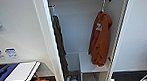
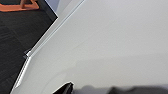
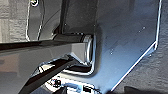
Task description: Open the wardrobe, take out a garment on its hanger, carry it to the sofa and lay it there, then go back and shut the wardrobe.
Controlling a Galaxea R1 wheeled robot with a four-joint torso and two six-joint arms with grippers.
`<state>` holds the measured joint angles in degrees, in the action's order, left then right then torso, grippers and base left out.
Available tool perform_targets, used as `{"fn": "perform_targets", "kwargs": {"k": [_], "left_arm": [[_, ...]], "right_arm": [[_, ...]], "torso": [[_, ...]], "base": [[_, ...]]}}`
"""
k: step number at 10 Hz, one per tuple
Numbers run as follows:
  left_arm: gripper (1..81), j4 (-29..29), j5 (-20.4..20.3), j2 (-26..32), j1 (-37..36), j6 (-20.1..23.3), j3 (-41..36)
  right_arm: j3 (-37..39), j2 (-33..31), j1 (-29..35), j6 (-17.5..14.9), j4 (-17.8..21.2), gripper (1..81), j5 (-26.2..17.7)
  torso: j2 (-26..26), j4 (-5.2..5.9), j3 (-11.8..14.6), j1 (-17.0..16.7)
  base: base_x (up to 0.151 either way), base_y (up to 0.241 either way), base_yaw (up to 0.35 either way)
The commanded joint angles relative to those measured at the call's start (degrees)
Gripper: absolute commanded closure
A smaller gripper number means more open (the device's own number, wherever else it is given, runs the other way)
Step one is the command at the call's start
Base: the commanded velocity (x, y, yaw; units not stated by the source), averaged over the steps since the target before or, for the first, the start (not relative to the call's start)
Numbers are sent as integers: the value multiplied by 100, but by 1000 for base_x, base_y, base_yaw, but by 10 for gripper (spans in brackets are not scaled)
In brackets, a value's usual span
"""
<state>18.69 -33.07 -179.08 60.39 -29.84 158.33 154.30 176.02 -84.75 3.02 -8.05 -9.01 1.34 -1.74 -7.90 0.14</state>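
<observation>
**A:** Item one, the garment?

**B:** One orange hooded sweatshirt, small white chest print, hanging full length inside the wardrobe. It drapes from one hanger, whose thin white hook sits over a peg high on the inner side wall. Hung that way it falls clear of the shelf below, hem just brushing that level, so I judge it can be lifted off upward without snagging.

**A:** Where is it relative to the hands?

**B:** Hard to fix. The left wrist view looks along a flat white panel close up, with dark carpet beside it; I take that for a wardrobe door, so the left gripper sits next to the door, the sweatshirt further in and well above. The left fingers are spread. The right gripper is open too; its view gives robot hardware and floor.

**A:** Doors?

**B:** Two, both swung out, one door edge on each side of the opening. The left one is still being swung open; the garment is untouched.

**A:** Other contents?

**B:** One dark olive garment, hanging by the opposite wall on its own peg. Some bottles at the bottom, count unclear.

**A:** Outside the wardrobe?

**B:** One white tabletop on orange legs, blue cloth beside it.
</observation>
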Motion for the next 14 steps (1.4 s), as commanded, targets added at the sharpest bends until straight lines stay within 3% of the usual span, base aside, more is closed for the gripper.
{"fn": "perform_targets", "kwargs": {"k": [1,4,8,9,10,12,14], "left_arm": [[10,599,-120,301,-481,-66,84],[10,909,-138,601,-137,-74,84],[10,796,-112,628,469,21,58],[10,411,-59,558,557,180,49],[10,-372,165,453,618,320,23],[10,-1880,1237,487,680,356,5],[10,-3087,1872,627,821,348,-231]], "right_arm": [[-147,111,252,-56,-66,10,-391],[-147,129,305,-56,-74,10,-400],[-155,138,305,-74,-74,10,-382],[-155,121,305,-74,-66,10,-382],[-155,120,296,-74,-74,10,-382],[-138,103,269,-74,-66,10,-330],[-120,103,287,-56,-39,10,-312]], "torso": [[0,0,0,0],[0,0,0,0],[0,0,0,0],[0,0,0,0],[0,0,0,0],[0,0,0,0],[0,0,0,0]], "base": [[0,0,0],[0,0,0],[0,0,0],[0,0,0],[0,0,0],[0,0,0],[0,0,0]]}}
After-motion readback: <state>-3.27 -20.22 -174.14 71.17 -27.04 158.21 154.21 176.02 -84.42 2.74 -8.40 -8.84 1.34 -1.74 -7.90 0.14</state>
